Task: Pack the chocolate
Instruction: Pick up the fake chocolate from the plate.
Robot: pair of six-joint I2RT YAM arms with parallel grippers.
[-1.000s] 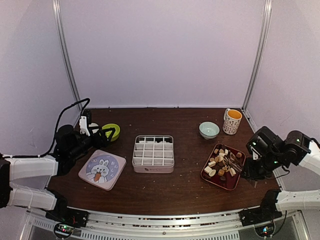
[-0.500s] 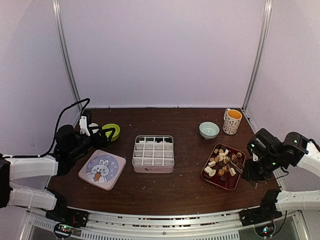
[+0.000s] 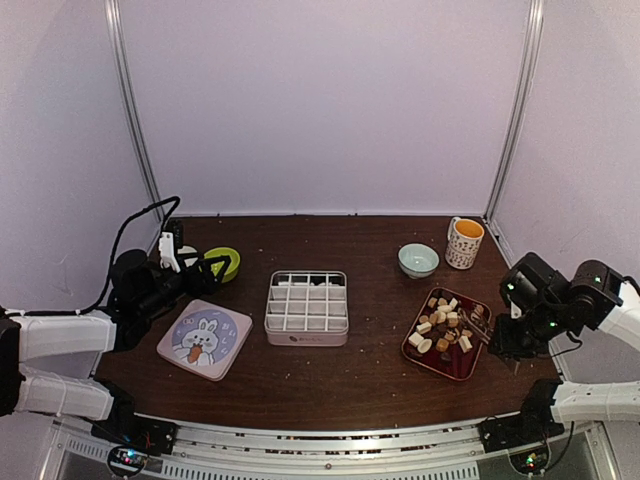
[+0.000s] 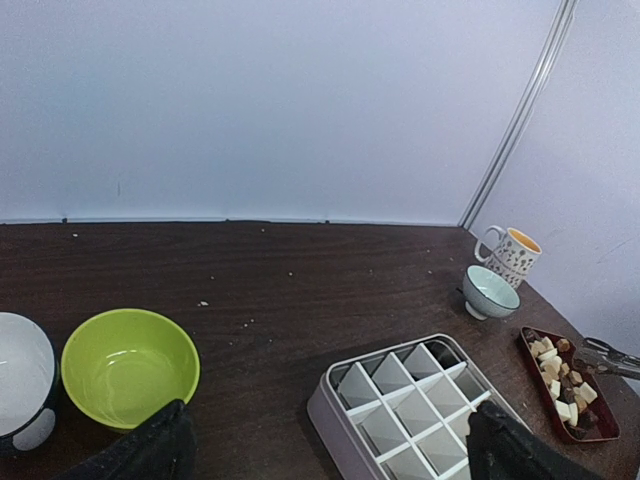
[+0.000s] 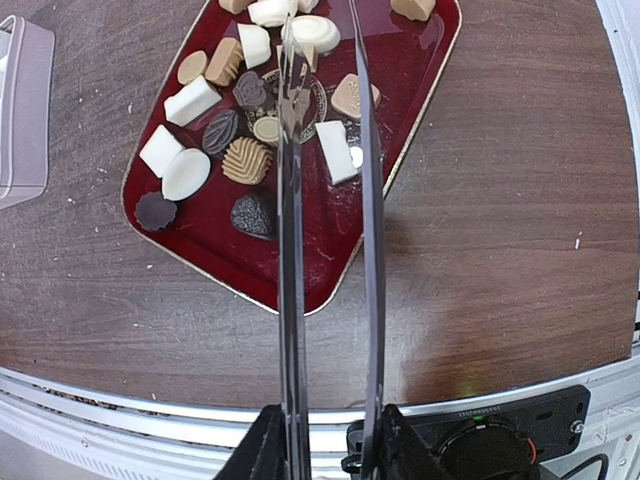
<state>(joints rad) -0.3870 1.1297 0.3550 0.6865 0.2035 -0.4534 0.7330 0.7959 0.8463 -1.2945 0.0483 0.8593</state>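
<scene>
The chocolate (image 3: 440, 325) lies as many small cream, tan and dark pieces on a red tray (image 3: 462, 372) at the right. My right gripper (image 3: 503, 340) is shut on metal tongs (image 3: 478, 328) at the tray's near right edge. In the right wrist view the tongs (image 5: 292, 250) reach over the chocolate (image 5: 250, 100) with their two arms apart and nothing between them. The white grid box (image 3: 307, 306) stands mid-table with its compartments bare. My left gripper (image 3: 195, 265) hovers open at the far left by the green bowl (image 3: 222, 263).
A rabbit-print lid (image 3: 204, 338) lies left of the box. A pale bowl (image 3: 418, 260) and a spotted mug (image 3: 464, 242) stand behind the tray. A white bowl (image 4: 20, 380) sits beside the green bowl (image 4: 130, 365). Crumbs dot the dark table.
My right arm has drawn back a little to the right, taking the tongs from over the tray's middle toward its right edge. The left arm has not moved.
</scene>
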